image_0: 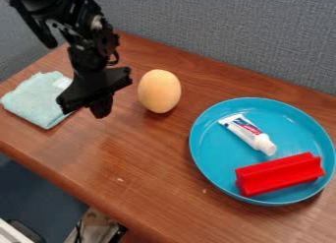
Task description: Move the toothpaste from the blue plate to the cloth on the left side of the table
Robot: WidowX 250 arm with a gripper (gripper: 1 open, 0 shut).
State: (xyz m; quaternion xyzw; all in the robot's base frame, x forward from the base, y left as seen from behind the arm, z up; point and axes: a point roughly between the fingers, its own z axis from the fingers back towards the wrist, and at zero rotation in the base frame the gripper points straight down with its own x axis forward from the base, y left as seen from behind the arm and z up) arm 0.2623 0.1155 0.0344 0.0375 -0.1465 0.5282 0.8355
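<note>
camera view, starting at the left: the light teal-green cloth (38, 98) lies folded on the brown wooden counter (144, 178), near its left edge, its fabric slightly rumpled and one corner angled toward the foreground. just right of the cloth, the black robot arm (86, 35) reaches in from the upper left corner and points downward. its end effector (82, 107) is pressed together, close beside the cloth's right side and partly in front of it in this view; whether it touches the cloth or the counter, i cannot tell. nothing shows pinched in it. farther right, a tan egg (159, 91) sits on the counter, between the end effector and the plate and apart from both, its narrower end toward the back. well to the right is the round turquoise-blue plate (211, 168) with its raised rim, near the right side of the view. the toothpaste (246, 132), a small white tube with red and blue marks, lies inside the plate, in its upper left part, slanting so that the white cap points toward the lower right. below and right of the tube, a glossy red rectangular block (280, 174) lies in the same plate, tilted slightly upward to the right. a grey fabric-like panel (237, 35) stands behind the counter.
</note>
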